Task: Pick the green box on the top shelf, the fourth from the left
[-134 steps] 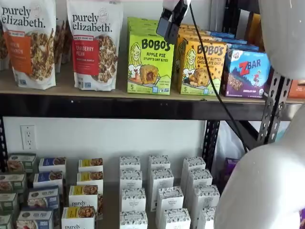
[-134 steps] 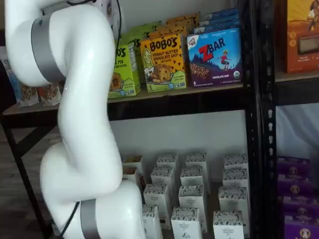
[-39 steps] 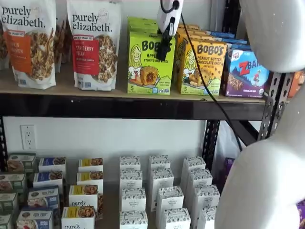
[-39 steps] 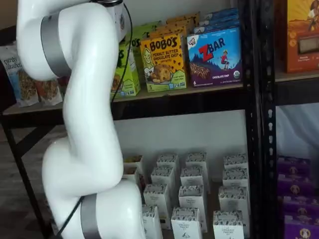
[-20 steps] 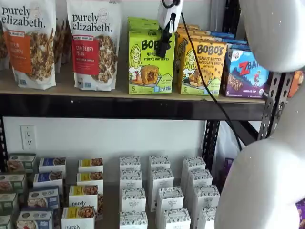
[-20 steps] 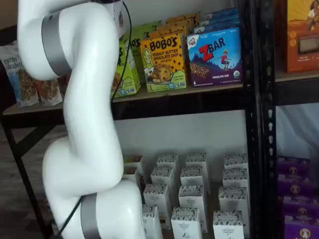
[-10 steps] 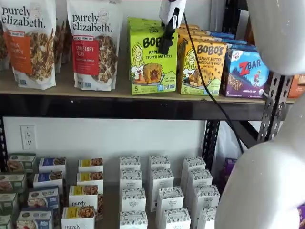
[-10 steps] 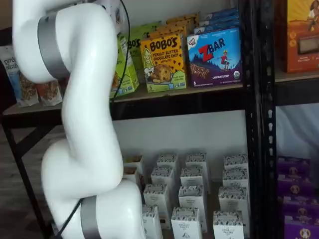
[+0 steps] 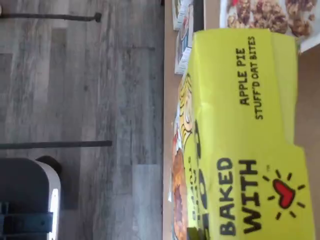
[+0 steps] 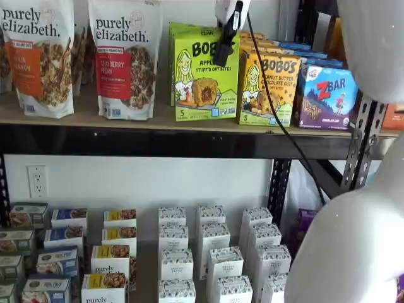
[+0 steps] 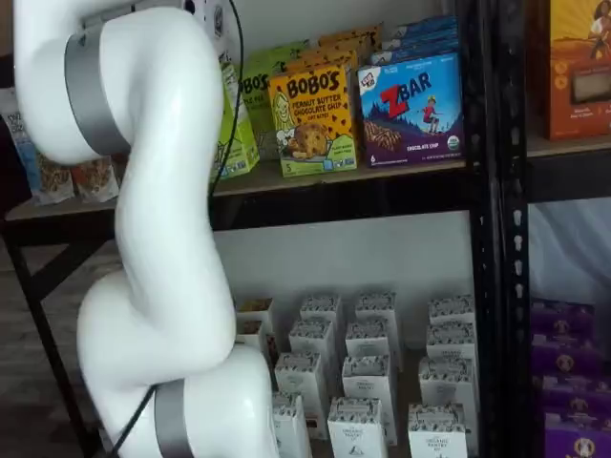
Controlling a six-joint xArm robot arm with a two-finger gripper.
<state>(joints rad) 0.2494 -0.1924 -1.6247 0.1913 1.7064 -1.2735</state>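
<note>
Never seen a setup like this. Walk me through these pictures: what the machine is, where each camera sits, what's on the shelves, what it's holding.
The big white shape is a robot arm with jointed segments. At its tip is the hand, a white body with two black fingers.

Two pictures come from fixed cameras facing the shelves from the front, with the arm between them and the shelves. The third comes from a camera on the wrist and is turned on its side.

On the top shelf, a tan wood deck with a black steel beam, stand Purely Elizabeth granola bags, the lime-green Bobo's Apple Pie carton, a yellow-orange Bobo's Peanut Butter Chocolate Chip carton and a blue Zbar box. Small white cartons fill the shelf below.

The hand is closed on the green carton's top, and the carton tilts forward. The wrist view shows that top up close.
</note>
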